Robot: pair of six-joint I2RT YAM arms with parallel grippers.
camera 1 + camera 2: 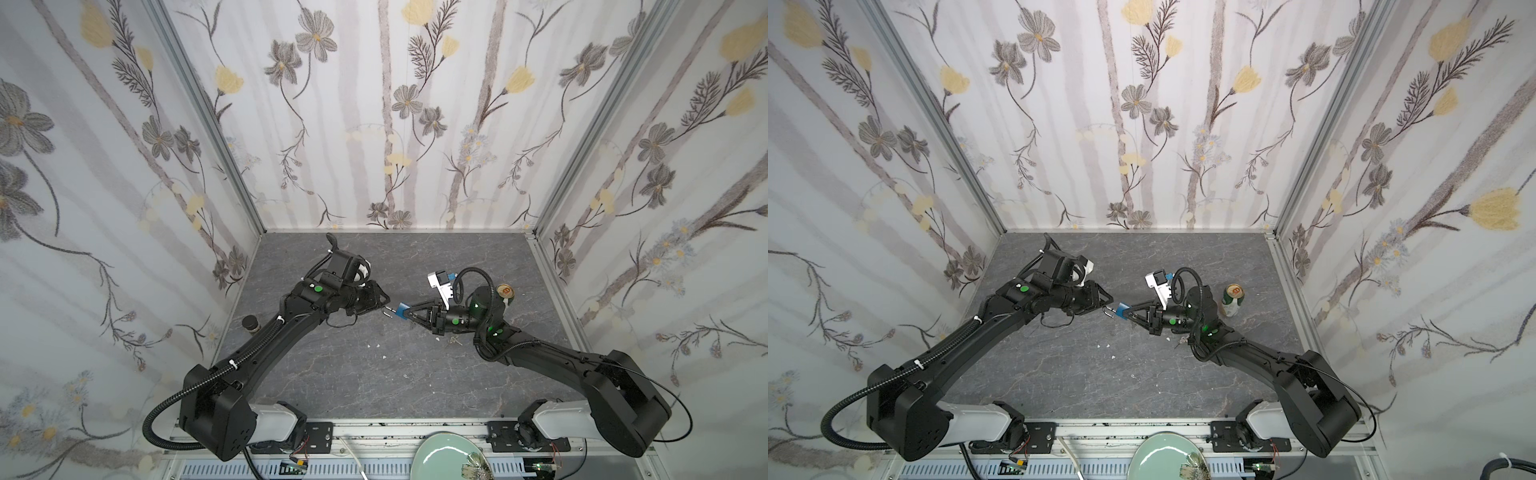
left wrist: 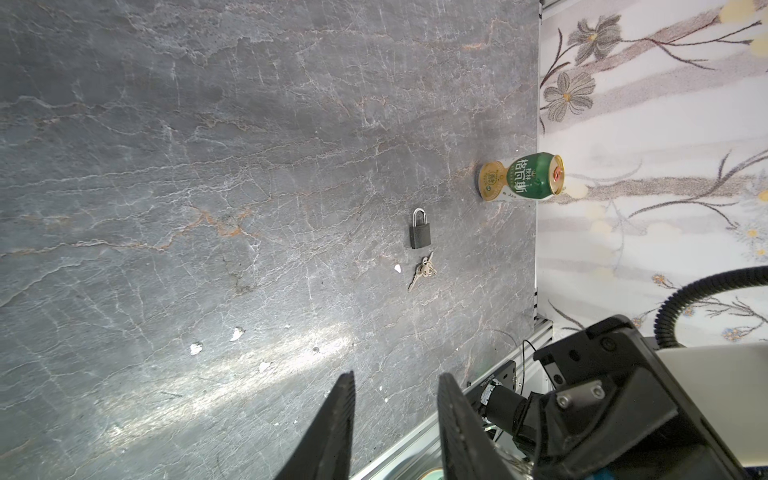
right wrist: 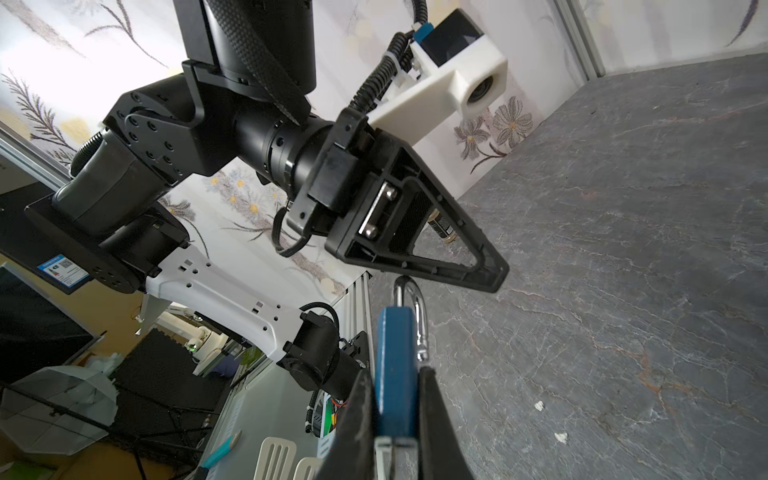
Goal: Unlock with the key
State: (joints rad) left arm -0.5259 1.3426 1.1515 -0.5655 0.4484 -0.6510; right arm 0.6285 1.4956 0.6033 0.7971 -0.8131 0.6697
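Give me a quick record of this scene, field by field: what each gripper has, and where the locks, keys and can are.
right gripper: shut on blue padlock, shackle toward left gripper
left gripper: jaws apart, empty, close to that shackle
black padlock: flat on table
keys: on table beside black padlock
green can: upright on table
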